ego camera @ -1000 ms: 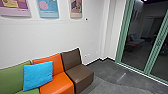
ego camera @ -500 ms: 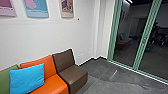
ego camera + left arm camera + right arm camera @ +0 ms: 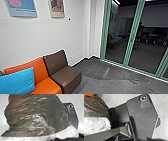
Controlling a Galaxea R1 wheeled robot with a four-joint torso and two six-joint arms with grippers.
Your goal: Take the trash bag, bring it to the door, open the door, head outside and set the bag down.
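Glossy dark-grey thin-plastic trash bag (image 3: 37,116), beside robot's wide dark plate (image 3: 140,111); likely light, soft, slippery, tears easily, best taken by bunched neck; left and right grippers: can't say whether wide, narrow or holding

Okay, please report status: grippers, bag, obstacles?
Grip unclear, both sides. Trash bag close to both wrist cameras. Brown seat ahead left, green-framed glass ahead right.

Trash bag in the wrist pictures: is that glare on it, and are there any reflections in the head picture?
Left wrist view: yes, bright glints along the creases of the trash bag; right wrist view: thinner streaks on its dark plastic; head view: the dark glass seems to mirror the seats faintly, and the brown seat has a soft sheen.
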